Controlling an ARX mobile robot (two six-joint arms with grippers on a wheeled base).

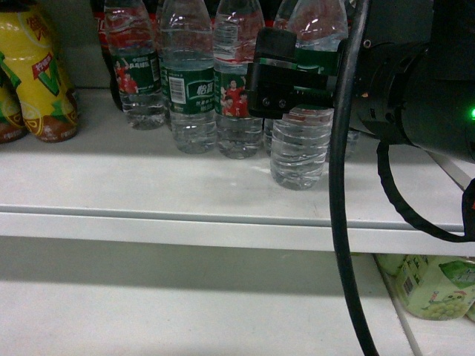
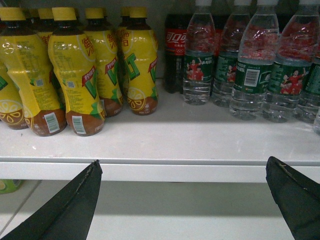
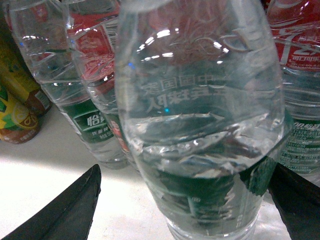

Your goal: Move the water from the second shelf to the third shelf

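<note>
Head: right gripper (image 1: 297,78) is at the label band of the front clear ribbed plastic water bottle with green wrap label (image 1: 300,144), which stands on the white metal shelf (image 1: 185,185), just ahead of the row of matching water bottles (image 1: 189,81). Not clamped yet, and the far finger is hidden.

Left wrist: left gripper (image 2: 182,200) has jaws spread wide, nothing between them, hanging in front of the shelf edge. Yellow-wrapped tea bottles (image 2: 75,75) on the left, a dark cola bottle with red label (image 2: 175,55) behind.

Right wrist: target bottle fills the frame between both fingers; jaws still spread wide, so there is no grip yet.

Risks: thin ribbed wall can buckle and slip. Neighbours sit close, so a sideways pull tips them.
</note>
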